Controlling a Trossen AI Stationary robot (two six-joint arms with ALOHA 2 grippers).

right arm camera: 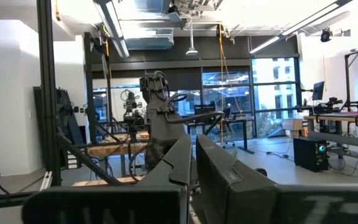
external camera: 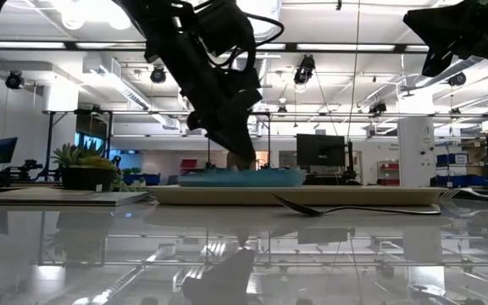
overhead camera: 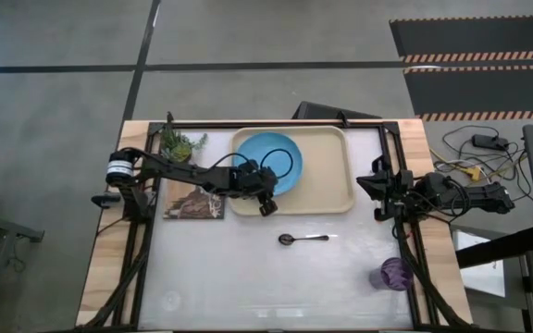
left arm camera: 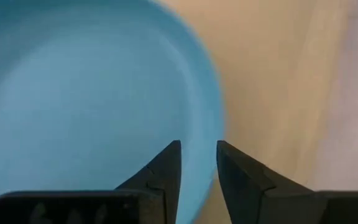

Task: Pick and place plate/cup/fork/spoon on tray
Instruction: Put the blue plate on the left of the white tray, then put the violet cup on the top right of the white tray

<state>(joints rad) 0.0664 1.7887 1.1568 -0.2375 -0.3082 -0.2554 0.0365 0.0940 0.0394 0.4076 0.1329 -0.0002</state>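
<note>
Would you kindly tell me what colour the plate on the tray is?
Light blue; the plate shows best in the high view.

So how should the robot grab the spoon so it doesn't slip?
Best guess: pinch the spoon at the middle of its thin handle, coming straight down from above. It lies flat on the table, bowl toward the left arm's side, so the fingers should close across the handle, not along it. The rounded bowl would probably slide out.
</note>
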